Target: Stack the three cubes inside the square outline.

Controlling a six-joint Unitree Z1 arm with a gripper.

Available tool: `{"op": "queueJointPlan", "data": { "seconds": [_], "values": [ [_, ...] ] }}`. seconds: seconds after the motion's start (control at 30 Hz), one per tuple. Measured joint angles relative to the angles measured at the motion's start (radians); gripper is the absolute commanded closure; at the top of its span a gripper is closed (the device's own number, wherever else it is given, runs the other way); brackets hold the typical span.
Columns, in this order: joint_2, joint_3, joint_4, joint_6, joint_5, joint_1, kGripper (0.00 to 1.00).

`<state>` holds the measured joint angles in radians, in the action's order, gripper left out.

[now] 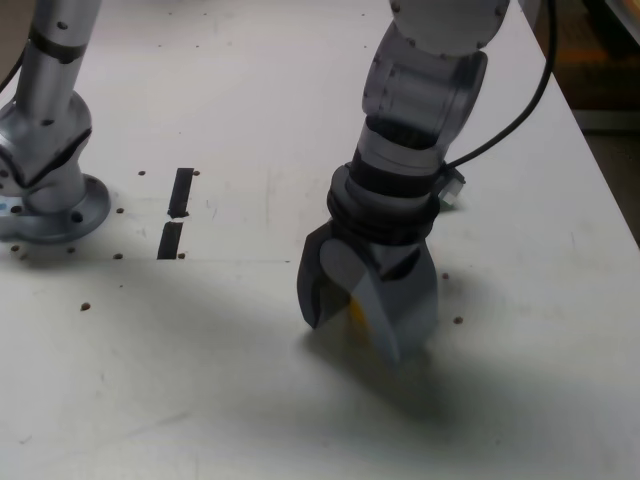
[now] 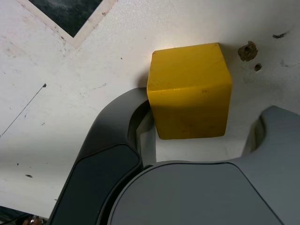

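Yellow cube (image 2: 190, 91) sits flat on white table (image 1: 520, 380), equal-sided, no long axis. Gripper (image 1: 362, 318) straddles it; one jaw touches, the other stands apart, so no grip.

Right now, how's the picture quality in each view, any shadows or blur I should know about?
Exterior view: soft, slightly grainy; the gripper throws a broad dark shadow on the white table, and the yellow cube shows only as a sliver. Wrist view: sharper, the cube's top brightly lit, its facing side dimmer, gripper body fairly sharp close up.
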<state>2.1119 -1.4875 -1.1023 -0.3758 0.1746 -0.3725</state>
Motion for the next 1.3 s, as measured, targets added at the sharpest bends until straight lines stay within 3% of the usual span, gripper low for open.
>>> {"op": "queueJointPlan", "data": {
  "seconds": [0.33, 0.6, 0.9, 1.07, 1.3],
  "values": [
    [-0.015, 0.025, -0.002, 0.005, 0.001, 0.005, 0.92],
    [-0.072, 0.026, -0.045, 0.088, -0.076, 0.01, 0.93],
    [-0.189, -0.015, -0.151, 0.193, -0.148, 0.046, 0.93],
    [-0.199, -0.061, -0.156, 0.195, -0.146, 0.11, 0.93],
    [-0.123, -0.071, -0.066, 0.195, -0.106, 0.184, 0.93]
  ]
}}
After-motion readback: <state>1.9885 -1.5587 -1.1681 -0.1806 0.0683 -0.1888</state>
